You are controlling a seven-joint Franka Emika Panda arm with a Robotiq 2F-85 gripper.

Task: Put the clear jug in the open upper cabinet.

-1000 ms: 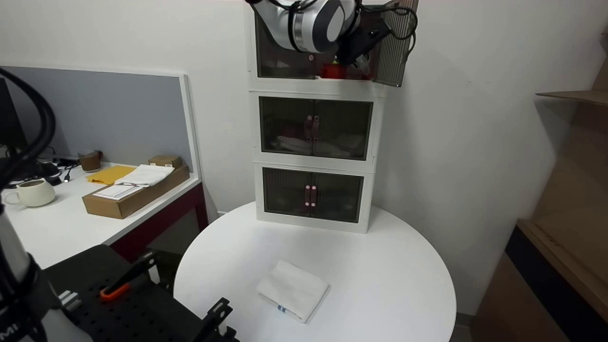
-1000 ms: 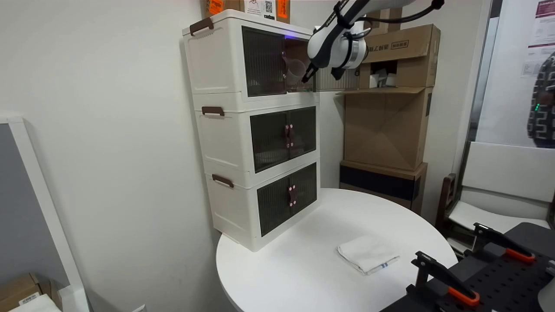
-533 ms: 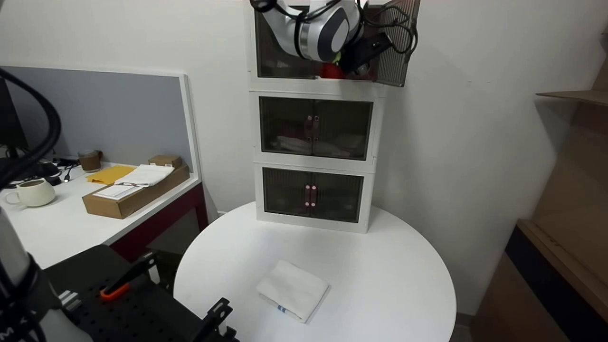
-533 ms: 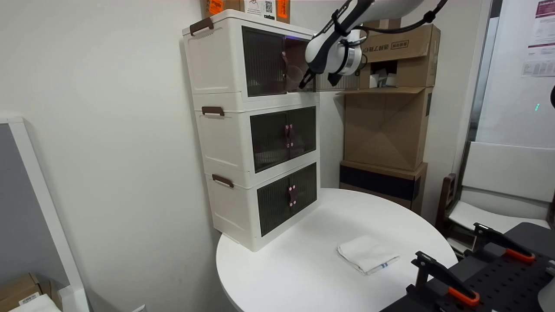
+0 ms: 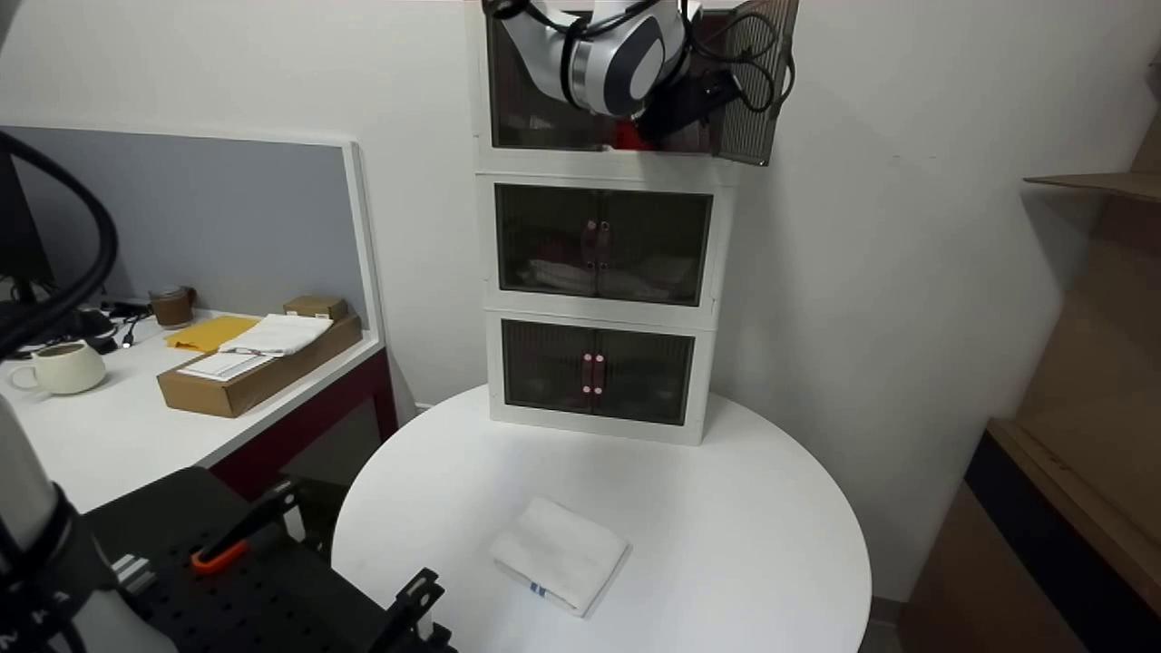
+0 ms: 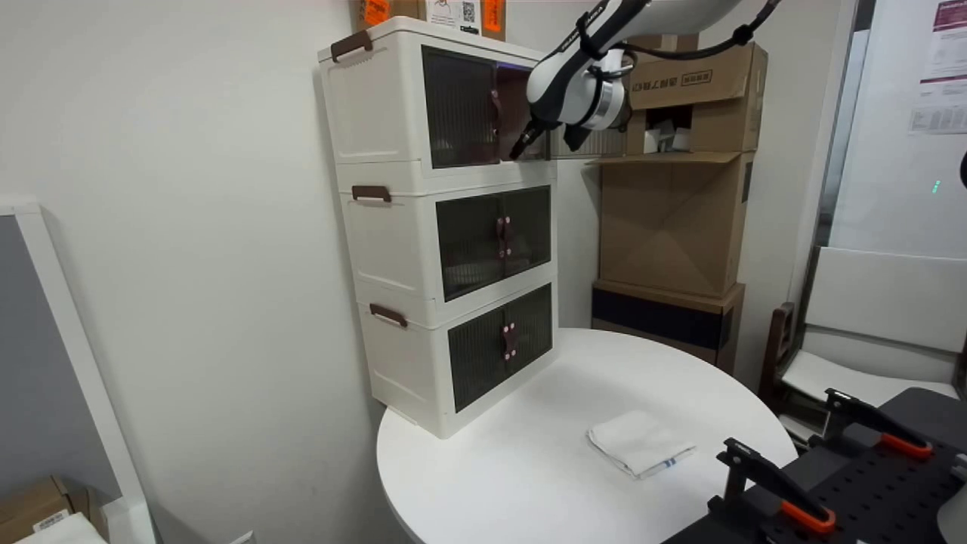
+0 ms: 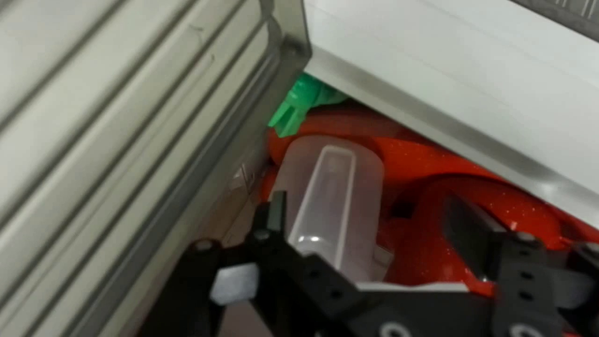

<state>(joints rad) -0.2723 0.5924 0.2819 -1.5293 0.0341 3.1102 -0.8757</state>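
Note:
In the wrist view the clear jug [image 7: 362, 187] sits inside the open upper cabinet [image 5: 544, 163], its long pale handle facing the camera. My gripper [image 6: 514, 151] reaches into that cabinet's doorway, tilted downward. The fingers stand wide apart: the left finger [image 7: 277, 210] overlaps the jug's left edge, and the right one is off to the jug's right, in front of something red. Nothing is clasped between them. In both exterior views the jug is hidden behind the gripper and arm. Whether it stands upright or lies tilted I cannot tell.
The ribbed door [image 5: 753, 100] stands swung out close beside the gripper. Shiny red items [image 7: 505, 210] and a green piece [image 7: 304, 100] share the cabinet. Two lower boxes have shut dark doors. On the round table [image 5: 726, 544] lies a folded white cloth [image 5: 560, 555].
My gripper has sunk lower in the doorway and its fingers have spread, letting go of the jug. The jug, visible at the fingertips a second ago, is now out of sight in the exterior views.

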